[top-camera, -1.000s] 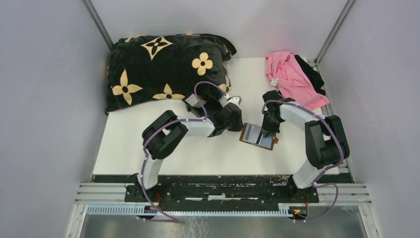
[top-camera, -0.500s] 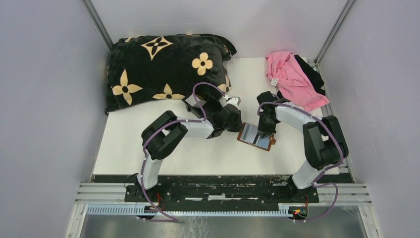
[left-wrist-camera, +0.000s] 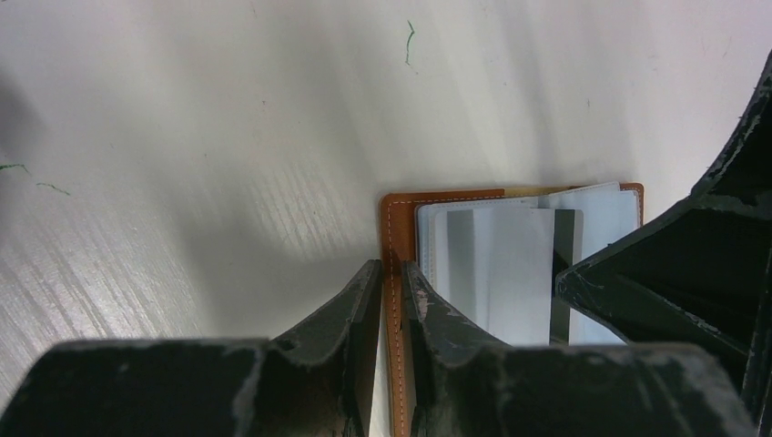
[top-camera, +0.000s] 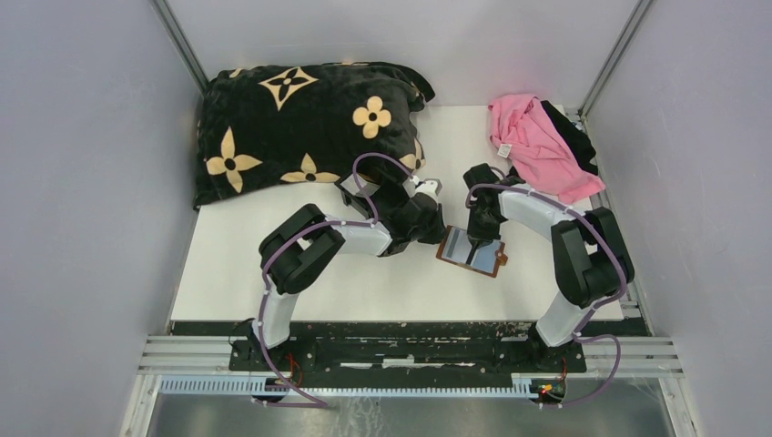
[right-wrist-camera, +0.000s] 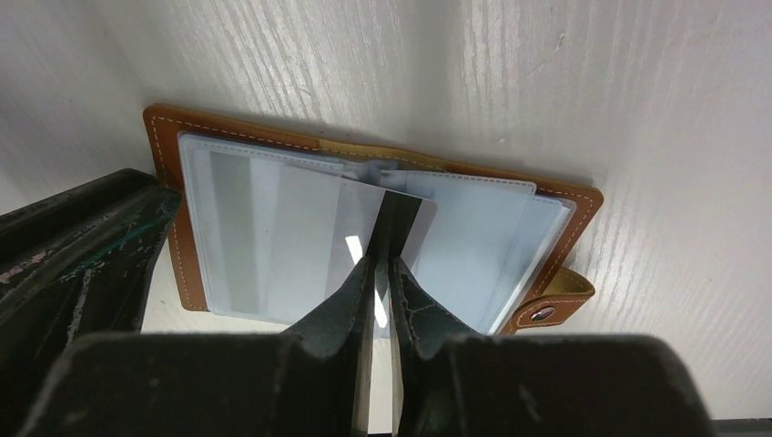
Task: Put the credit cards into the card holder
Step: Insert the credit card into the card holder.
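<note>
On the table — left pincer clamps card holder.

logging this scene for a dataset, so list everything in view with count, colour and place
blanket: one, black with tan flowers, far left of the table
pink cloth: one, pink, far right corner
black cloth: one, black, partly under the pink cloth
table: one, white, under everything
card holder: one, brown leather with clear sleeves, open flat at the table's middle
credit card: one, pale grey with a dark stripe, partly in the left sleeve
left hand: one, black, shut on the card holder's edge nearest the left arm
right hand: one, black, shut on the credit card
</note>
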Controlling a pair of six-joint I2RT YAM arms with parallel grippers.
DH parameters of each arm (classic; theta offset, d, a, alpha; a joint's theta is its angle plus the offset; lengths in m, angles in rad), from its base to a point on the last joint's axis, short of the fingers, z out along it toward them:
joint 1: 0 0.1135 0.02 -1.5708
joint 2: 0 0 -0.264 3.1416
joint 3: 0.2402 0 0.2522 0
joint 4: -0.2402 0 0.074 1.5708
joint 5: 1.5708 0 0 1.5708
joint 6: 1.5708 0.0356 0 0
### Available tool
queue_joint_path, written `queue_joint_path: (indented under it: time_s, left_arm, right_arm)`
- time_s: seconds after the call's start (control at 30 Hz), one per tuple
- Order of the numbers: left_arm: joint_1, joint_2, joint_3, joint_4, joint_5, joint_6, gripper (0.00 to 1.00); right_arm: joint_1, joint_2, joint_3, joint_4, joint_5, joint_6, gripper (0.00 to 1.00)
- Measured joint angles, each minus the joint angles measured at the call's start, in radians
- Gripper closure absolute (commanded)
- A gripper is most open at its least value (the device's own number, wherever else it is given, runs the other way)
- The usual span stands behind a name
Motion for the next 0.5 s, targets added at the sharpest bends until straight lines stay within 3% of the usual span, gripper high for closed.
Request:
queue_joint_path:
  time_s: [0.3, 0.5]
  left_arm:
    - [0.000, -0.001, -0.004, 0.006, 0.000, 0.000, 0.76]
    - [0.000, -0.001, -0.004, 0.006, 0.000, 0.000, 0.76]
  right_arm:
    - [0.005, -0.012, 0.000, -0.013, 0.027, -0.002, 0.83]
    - [0.005, -0.060, 0.000, -0.018, 0.035, -0.002, 0.73]
